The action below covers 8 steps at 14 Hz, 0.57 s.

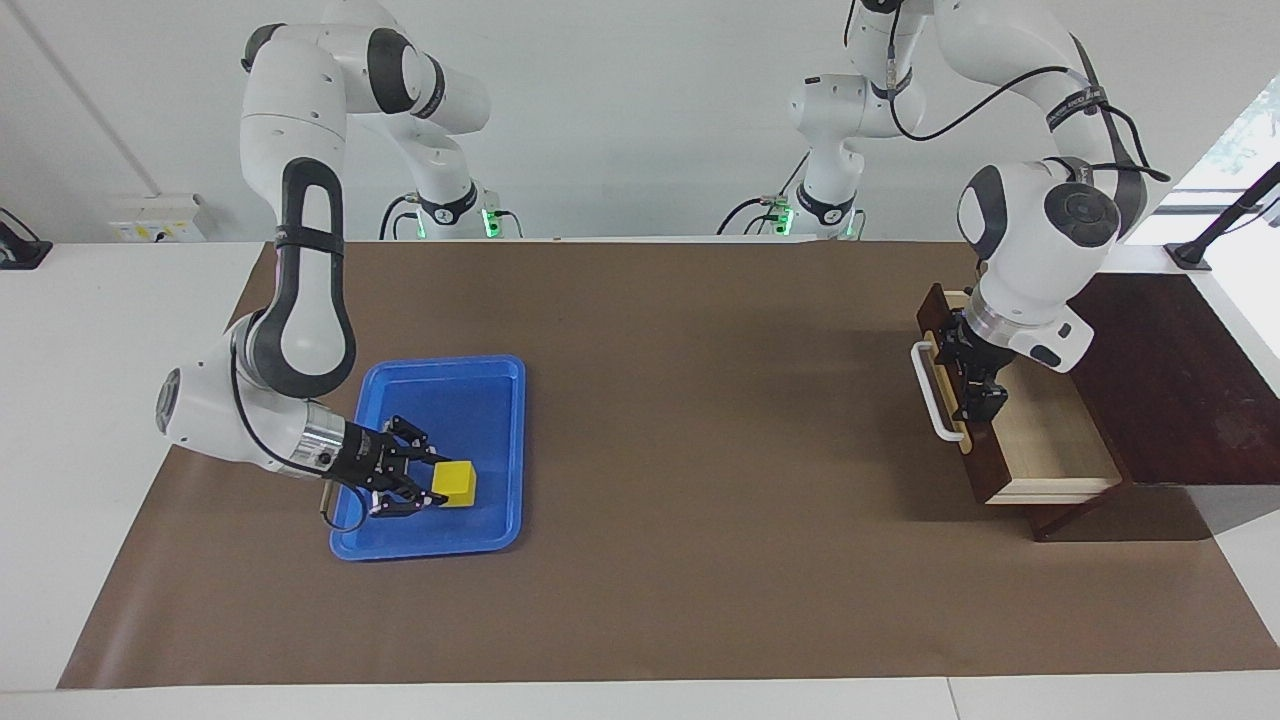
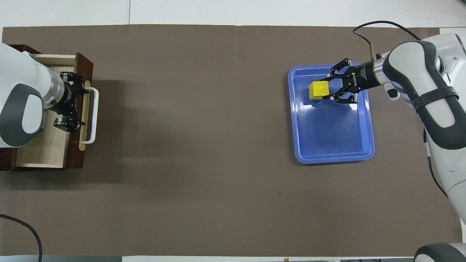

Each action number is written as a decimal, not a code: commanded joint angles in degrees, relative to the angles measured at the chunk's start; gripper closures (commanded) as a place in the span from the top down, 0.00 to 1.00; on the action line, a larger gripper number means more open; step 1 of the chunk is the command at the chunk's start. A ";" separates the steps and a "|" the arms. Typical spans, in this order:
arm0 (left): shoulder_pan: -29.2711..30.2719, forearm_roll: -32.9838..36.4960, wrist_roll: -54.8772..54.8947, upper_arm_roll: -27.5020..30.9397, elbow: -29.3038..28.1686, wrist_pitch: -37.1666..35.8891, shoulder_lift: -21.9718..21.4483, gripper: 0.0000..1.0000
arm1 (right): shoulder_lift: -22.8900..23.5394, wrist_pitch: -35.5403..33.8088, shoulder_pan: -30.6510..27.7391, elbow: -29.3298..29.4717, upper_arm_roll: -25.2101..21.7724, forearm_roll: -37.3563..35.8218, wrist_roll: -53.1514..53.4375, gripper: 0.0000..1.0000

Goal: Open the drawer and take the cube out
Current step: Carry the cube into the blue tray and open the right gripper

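The yellow cube (image 1: pixel 460 484) (image 2: pixel 318 90) is low inside the blue tray (image 1: pixel 450 400) (image 2: pixel 335 134), at the tray's end farther from the robots. My right gripper (image 1: pixel 440 485) (image 2: pixel 325 88) is shut on it from the side, slanting downward. I cannot tell whether the cube rests on the tray floor. At the left arm's end the drawer (image 1: pixel 1045 440) (image 2: pixel 43 145) stands partly open, and its pale inside shows nothing in it. My left gripper (image 1: pixel 975 392) (image 2: pixel 71 102) hangs open over the drawer's dark front, just inside the white handle (image 1: pixel 930 395) (image 2: pixel 94 116).
The drawer sits in a dark wooden box (image 1: pixel 1170 380) at the table's edge. A brown mat (image 1: pixel 700 450) covers the table between tray and drawer. A black cable (image 2: pixel 22 225) curls at the near corner by the left arm.
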 commanded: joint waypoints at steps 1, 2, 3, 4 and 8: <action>5.20 2.37 5.26 0.16 -1.91 1.67 -1.16 1.00 | 0.11 1.12 0.17 -0.93 0.32 0.56 -1.97 0.00; 6.43 2.29 6.23 0.07 -1.91 1.76 -1.16 1.00 | 0.28 1.73 0.26 -1.37 0.32 0.56 -2.06 0.00; 7.75 2.37 7.11 0.07 -2.00 2.28 -1.25 1.00 | 0.20 2.35 0.26 -1.98 0.32 0.47 -2.23 0.00; 8.81 2.29 7.99 0.07 -2.09 2.63 -1.25 1.00 | 0.20 2.01 0.26 -1.90 0.32 0.47 -2.24 0.00; 12.15 2.29 10.10 -0.02 -2.35 3.77 -1.34 1.00 | 0.11 2.97 0.61 -3.39 0.32 0.47 -3.81 0.93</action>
